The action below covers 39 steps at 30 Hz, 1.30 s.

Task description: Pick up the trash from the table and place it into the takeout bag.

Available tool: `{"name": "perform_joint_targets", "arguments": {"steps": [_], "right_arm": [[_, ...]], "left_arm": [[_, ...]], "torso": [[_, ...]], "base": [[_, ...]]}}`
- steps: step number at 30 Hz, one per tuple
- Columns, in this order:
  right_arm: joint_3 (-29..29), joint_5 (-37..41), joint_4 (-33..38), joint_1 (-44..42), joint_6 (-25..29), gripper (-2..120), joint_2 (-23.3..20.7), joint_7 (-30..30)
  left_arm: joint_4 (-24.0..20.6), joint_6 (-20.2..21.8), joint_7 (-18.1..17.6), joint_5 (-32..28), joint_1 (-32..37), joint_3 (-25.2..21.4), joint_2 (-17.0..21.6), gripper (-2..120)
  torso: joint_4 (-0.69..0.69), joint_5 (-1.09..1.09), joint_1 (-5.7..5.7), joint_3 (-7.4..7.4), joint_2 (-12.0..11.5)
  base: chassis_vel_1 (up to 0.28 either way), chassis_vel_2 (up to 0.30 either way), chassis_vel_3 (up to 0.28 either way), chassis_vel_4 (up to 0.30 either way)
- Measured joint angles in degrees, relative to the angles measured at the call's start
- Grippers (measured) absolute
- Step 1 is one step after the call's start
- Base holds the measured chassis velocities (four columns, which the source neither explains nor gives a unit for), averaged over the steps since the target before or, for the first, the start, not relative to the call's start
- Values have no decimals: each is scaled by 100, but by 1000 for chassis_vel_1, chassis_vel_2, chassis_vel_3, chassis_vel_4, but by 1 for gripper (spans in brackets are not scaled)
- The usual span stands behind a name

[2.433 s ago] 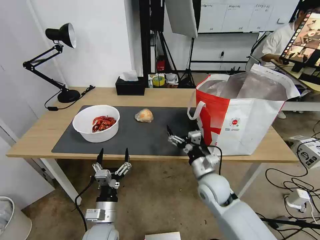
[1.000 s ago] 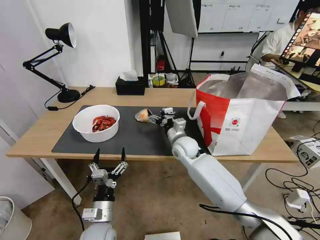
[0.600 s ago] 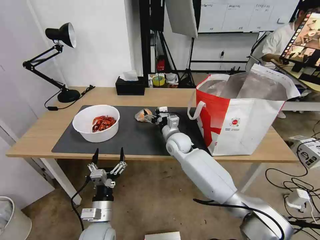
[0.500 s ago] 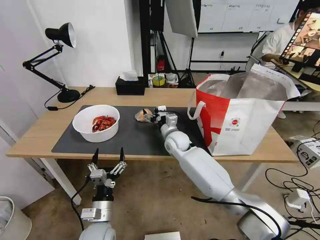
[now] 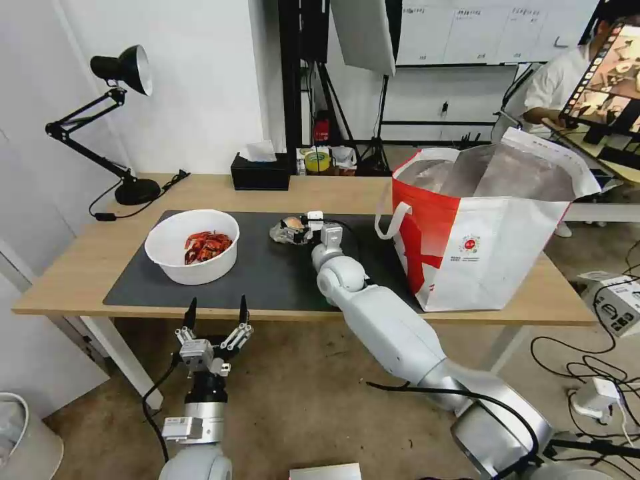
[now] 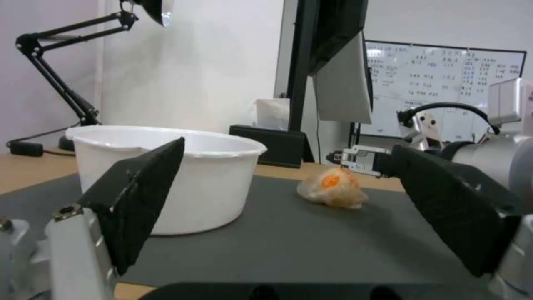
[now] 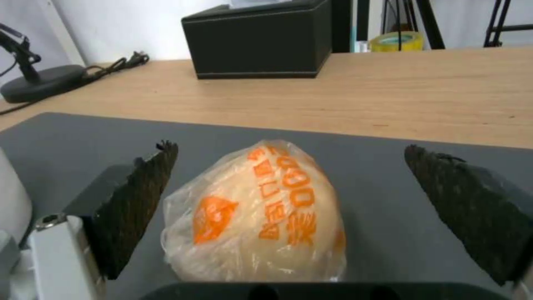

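Note:
A plastic-wrapped orange lump (image 5: 280, 231) of trash lies on the dark mat (image 5: 267, 277) of the light-wood table (image 5: 73, 270). My right gripper (image 5: 293, 231) is stretched out over the mat and stands open, one finger on each side of the lump (image 7: 261, 212), with gaps showing at both fingers (image 7: 139, 196). A white bowl (image 5: 192, 245) holding red shells sits on the mat's left part. The red-and-white takeout bag (image 5: 480, 240) stands open on the table's right end. My left gripper (image 5: 215, 319) hangs open just in front of the front edge, above table height, facing the bowl (image 6: 183, 175).
A black tissue box (image 5: 260, 172) and a black desk lamp (image 5: 127, 73) stand along the table's back. A white bin (image 5: 20, 440) sits on the floor at the left. Cables and boxes lie on the floor at the right.
My right arm has reached from the front edge by the bag across the mat to the lump, and its open fingers now flank it. The left gripper has hardly moved.

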Motion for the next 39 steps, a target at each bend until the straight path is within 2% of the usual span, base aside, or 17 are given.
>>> {"name": "perform_joint_targets", "arguments": {"steps": [20, 27, 29, 31, 32, 34, 36, 38, 39], "right_arm": [[-18, -9, -798, 214, 90, 100, 273, -244], [-23, -21, -879, 240, 169, 100, 295, -317], [-29, -22, -881, 240, 172, 96, 299, -324], [-47, -25, -881, 240, 174, 87, 310, -334], [-47, -25, -881, 240, 174, 87, 310, -334], [-83, -28, -879, 236, 174, 76, 315, -341], [-88, -30, -878, 221, 174, 72, 324, -344], [-89, -33, -869, 191, 175, 60, 329, -344], [-89, -33, -869, 191, 175, 60, 329, -344]], "left_arm": [[56, -12, 1, -4, -25, -17, 20, 100], [56, -12, 1, -6, -20, -15, 19, 100], [55, -12, 2, -6, -16, -16, 20, 100], [49, -12, 2, -6, -6, -18, 21, 100], [49, -12, 2, -6, -6, -18, 21, 100], [38, -12, 2, -6, 10, -20, 16, 100], [22, -34, 2, -5, 26, -23, 11, 100], [-38, -54, 2, 1, 52, -24, 7, 100], [-38, -54, 2, 1, 52, -24, 7, 100]], "torso": [[0, 0, 0, 0, 0], [0, 0, 0, 0, 0], [0, 0, 0, 0, 0], [0, 0, 0, 0, 0], [0, 0, 0, 0, 0], [0, 0, 0, 0, 0], [0, 0, 0, 0, 0], [0, 0, 0, 0, 0], [0, 0, 0, 0, 0]], "base": [[0, 0, 0, 0], [0, 0, 0, 0], [0, 0, 0, 0], [0, 0, 0, 0], [0, 0, 0, 0], [0, 0, 0, 0], [0, 0, 0, 0], [0, 0, 0, 0], [0, 0, 0, 0]]}}
